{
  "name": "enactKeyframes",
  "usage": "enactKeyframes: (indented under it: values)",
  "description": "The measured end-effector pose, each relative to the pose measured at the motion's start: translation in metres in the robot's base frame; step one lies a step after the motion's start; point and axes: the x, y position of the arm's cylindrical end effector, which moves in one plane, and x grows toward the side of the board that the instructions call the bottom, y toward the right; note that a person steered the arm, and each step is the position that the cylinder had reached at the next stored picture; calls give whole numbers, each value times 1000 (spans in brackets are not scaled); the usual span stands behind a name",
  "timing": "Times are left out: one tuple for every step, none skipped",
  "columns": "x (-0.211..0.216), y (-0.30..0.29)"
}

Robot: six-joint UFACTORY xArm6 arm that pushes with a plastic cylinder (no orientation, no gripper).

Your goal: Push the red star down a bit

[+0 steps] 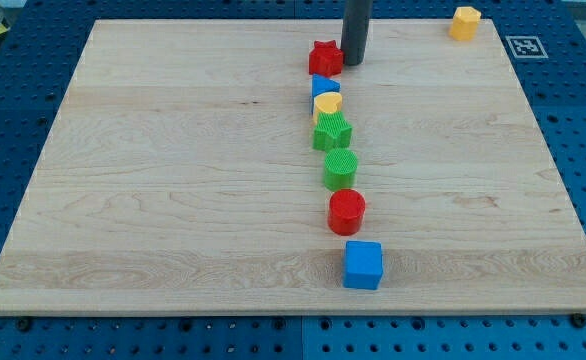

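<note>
1. The wooden board (173,180) lay on a blue pegboard table (33,40).
2. My tip (352,62), a bare rod without fingers, stood touching the red star's right side.
3. The red star (324,58), small, dark red and ridged, sat near the board's top edge.
4. Below the star ran a column: blue block (324,86), yellow heart (327,103), green star (332,132), green cylinder (340,168), red cylinder (347,211), blue cube (363,264).
5. A yellow block (464,22) sat far right of the star.

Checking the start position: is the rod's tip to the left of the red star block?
No: my tip sits just to the view's right of the red star block, close beside it.
</note>
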Motion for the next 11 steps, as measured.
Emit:
enactKeyframes:
  values:
    - [18, -1]
    - [33, -2]
    - [33, 2]
    - [7, 13]
    - [-25, 14]
    - [-28, -4]
    - [-26, -29]
    - [-20, -39]
    - [-8, -42]
    - [-20, -42]
    - [-40, -2]
